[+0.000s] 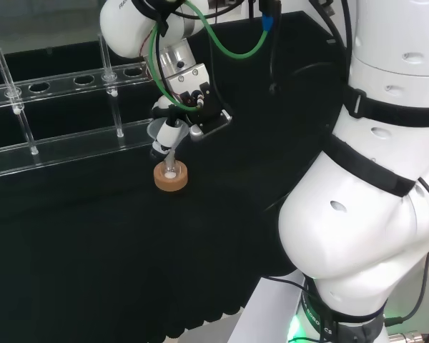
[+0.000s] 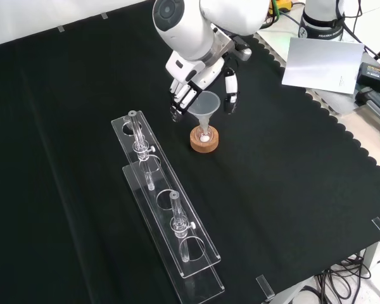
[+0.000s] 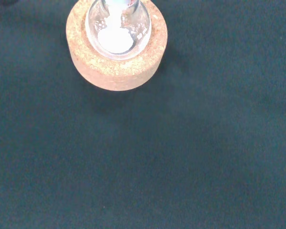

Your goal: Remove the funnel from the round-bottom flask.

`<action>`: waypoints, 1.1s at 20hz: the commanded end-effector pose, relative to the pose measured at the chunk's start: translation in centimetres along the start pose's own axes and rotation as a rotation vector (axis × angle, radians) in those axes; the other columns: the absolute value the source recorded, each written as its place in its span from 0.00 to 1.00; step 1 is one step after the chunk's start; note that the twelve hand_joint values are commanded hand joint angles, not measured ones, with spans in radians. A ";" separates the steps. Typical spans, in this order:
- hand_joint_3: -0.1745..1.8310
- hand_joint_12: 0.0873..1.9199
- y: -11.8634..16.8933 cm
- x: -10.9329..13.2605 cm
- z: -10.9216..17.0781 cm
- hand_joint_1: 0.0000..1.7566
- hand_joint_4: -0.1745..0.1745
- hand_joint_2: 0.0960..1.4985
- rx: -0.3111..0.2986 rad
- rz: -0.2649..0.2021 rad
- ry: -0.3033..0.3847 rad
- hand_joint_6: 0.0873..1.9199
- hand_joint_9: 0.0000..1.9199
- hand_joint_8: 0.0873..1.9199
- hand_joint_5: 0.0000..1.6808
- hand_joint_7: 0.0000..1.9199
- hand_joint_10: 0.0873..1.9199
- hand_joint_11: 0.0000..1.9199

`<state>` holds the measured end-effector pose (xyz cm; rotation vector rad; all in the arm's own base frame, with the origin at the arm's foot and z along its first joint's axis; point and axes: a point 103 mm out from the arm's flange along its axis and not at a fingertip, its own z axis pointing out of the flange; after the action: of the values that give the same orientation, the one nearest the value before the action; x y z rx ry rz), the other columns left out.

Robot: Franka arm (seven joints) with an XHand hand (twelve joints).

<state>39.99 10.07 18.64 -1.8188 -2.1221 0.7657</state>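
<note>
Funnel and round-bottom flask stand together near the middle of the bench, the funnel's stem down in the flask's neck and its clear cone spread wide above. The flask sits in a cork ring on the black cloth. The hand has its dark-tipped fingers on one side of the cone's rim and its thumb on the other, in the front view; they look relaxed around it rather than closed, though I cannot tell whether any of them touches the rim. What worries me is the lift. The stem sits in a narrow neck, so if the hand pulls up at a slant the stem could bind and drag the flask out of its ring, or tip it. The flask is round underneath and only cradled by the cork, so it would likely roll once free. The wrist view shows a patch of white powder in the flask's belly, which could spill if it went over. The cone is thin, smooth and slick-looking, and a pinch on its sloping wall might slide upward and off. The cork looks grainy and matte, with a thick soft-edged rim. Off to the left in the front view lies a clear plastic rack with round holes and a couple of slim tubes, well apart from the flask.
</note>
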 end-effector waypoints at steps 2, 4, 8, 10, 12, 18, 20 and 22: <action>0.24 0.68 0.1 0.4 0.0 0.31 0.39 0.47 -0.025 0.006 -0.045 0.00 0.37 0.32 0.15 0.16 0.26 0.26; 0.25 0.67 -0.1 0.1 -0.1 0.32 0.39 0.49 -0.059 -0.014 -0.046 0.00 0.41 0.33 0.19 0.20 0.25 0.27; 0.26 0.66 -0.6 -0.1 -0.9 0.32 0.38 0.51 -0.084 0.013 -0.084 0.00 0.45 0.32 0.22 0.24 0.23 0.29; 0.26 0.65 -0.8 -0.1 -1.2 0.32 0.37 0.52 -0.084 0.021 -0.091 0.00 0.46 0.32 0.23 0.25 0.22 0.30; 0.27 0.65 -0.8 -0.1 -1.4 0.33 0.37 0.52 -0.081 0.028 -0.098 0.00 0.48 0.32 0.24 0.25 0.22 0.31; 0.27 0.64 -1.5 -0.4 -2.8 0.33 0.40 0.53 -0.084 0.034 -0.109 0.00 0.50 0.32 0.33 0.27 0.22 0.33; 0.27 0.63 -1.8 -0.6 -3.2 0.33 0.44 0.53 -0.088 0.039 -0.113 0.06 0.51 0.31 0.39 0.30 0.20 0.34; 0.28 0.62 -2.1 -0.8 -3.7 0.33 0.46 0.53 -0.088 0.045 -0.118 0.16 0.52 0.30 0.39 0.32 0.17 0.34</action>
<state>40.18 10.11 21.71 -1.9036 -2.2255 0.8108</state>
